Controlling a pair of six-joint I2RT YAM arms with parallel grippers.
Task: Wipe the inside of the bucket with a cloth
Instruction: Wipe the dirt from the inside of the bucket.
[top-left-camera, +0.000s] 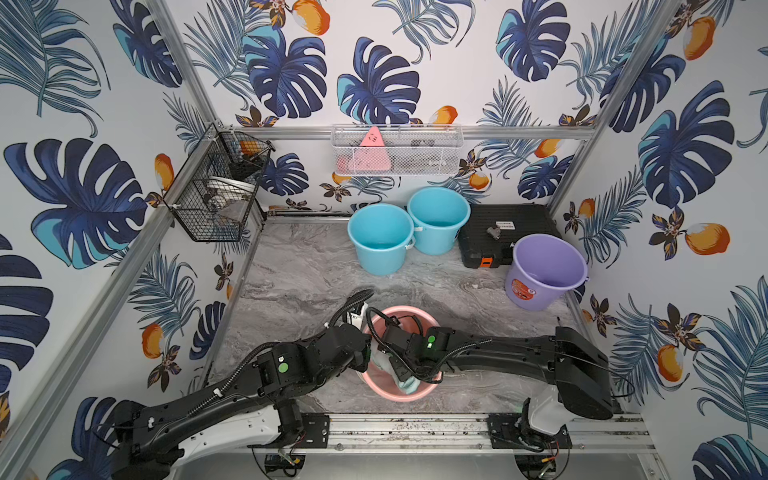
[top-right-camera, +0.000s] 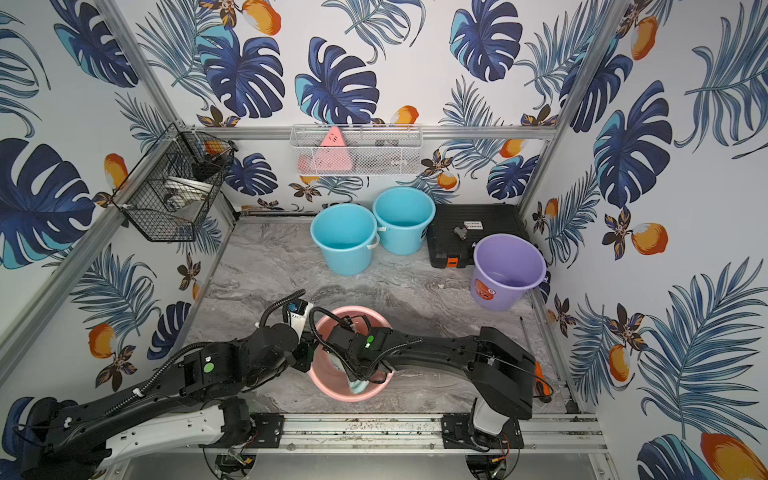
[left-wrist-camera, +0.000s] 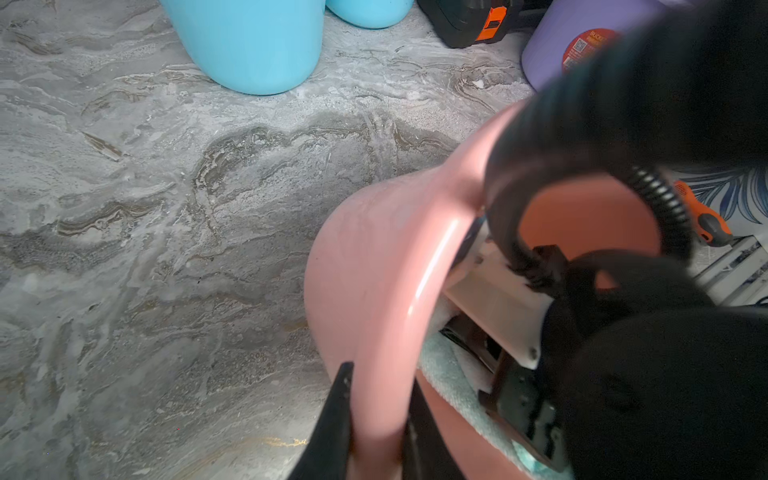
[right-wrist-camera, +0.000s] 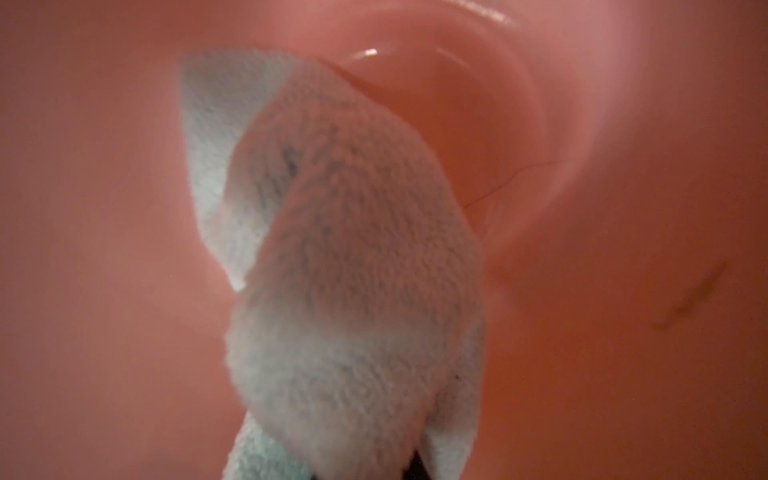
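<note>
A pink bucket stands at the table's front middle, under both arms. My left gripper is shut on the bucket's rim, one finger outside the wall and one inside. The right arm reaches down into the bucket. In the right wrist view my right gripper is shut on the cloth, a fluffy pale aqua towel bunched ahead of the jaws against the pink inner wall near the bottom. Part of the cloth shows at the bucket's near side. The right fingers are mostly hidden by it.
Two light blue buckets stand at the back, with a black case and a purple bucket to their right. A black wire basket hangs on the left wall and a white mesh basket on the back wall. An orange-handled tool lies at the right edge.
</note>
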